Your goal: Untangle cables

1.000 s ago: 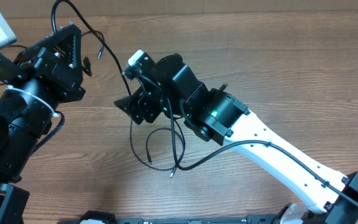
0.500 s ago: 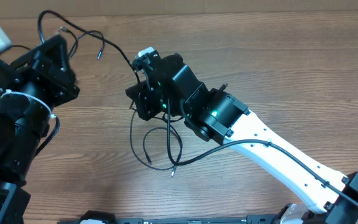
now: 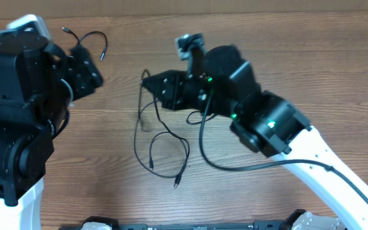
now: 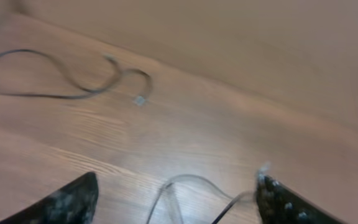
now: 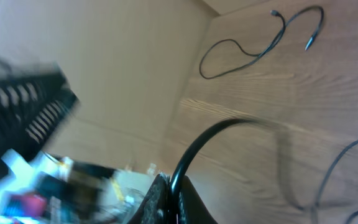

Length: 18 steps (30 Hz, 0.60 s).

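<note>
- One thin black cable is hanging from the right claw (image 3: pixel 149 82) and trailing in loose loops on the counter (image 3: pixel 312 57) just below it. One more cord (image 3: pixel 94 34) is lying well to the left of that claw, apart from the rest.
- Right claw is looking pinched together on the cable, though its own view is coming out blurred. Left claw (image 4: pixel 176 180) is standing wide apart, with a strand looping well beyond its fingers (image 4: pixel 67 202) and nothing visibly gripped.
- Cables are likely handling as light, limp and slightly springy, sliding easily over the counter. A hard pull is risking a tighter knot.
- Taking hold near a plug end (image 3: pixel 176 183), well below the right claw, is looking best, since the stiffer tip is offering firmer purchase.
- No brand, label or writing is showing clearly enough to read.
</note>
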Tool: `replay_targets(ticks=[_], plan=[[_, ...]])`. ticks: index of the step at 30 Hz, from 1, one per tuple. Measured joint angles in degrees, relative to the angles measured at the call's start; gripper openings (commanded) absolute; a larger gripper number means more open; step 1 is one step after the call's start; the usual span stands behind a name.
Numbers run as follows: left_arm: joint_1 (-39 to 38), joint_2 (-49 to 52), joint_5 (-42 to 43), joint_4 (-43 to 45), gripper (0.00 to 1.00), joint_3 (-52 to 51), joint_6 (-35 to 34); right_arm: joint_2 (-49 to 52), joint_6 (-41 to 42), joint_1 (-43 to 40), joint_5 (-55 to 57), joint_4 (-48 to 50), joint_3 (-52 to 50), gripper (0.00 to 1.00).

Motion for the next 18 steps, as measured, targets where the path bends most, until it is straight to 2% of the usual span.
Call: replay_targets(ticks=[3, 8, 15, 18], plan=[[0.0, 0.11, 11.32, -1.11, 0.9, 0.0, 8.02, -0.02, 6.95, -3.06, -2.14, 0.72, 0.0, 0.04], [0.0, 0.17, 25.68, -2.54, 0.89, 0.0, 16.81, -0.02, 13.42, -5.79, -3.19, 2.84, 0.0, 0.04], [0.0, 0.63, 34.49, -6.47, 0.87, 0.0, 23.41, -0.02, 31.47, -6.21, -4.13, 7.17, 0.0, 0.04], [0.0, 1.36, 37.68, -6.88, 0.84, 0.0, 26.82, -0.02, 35.28, -6.23, -4.24, 8.92, 0.0, 0.04]])
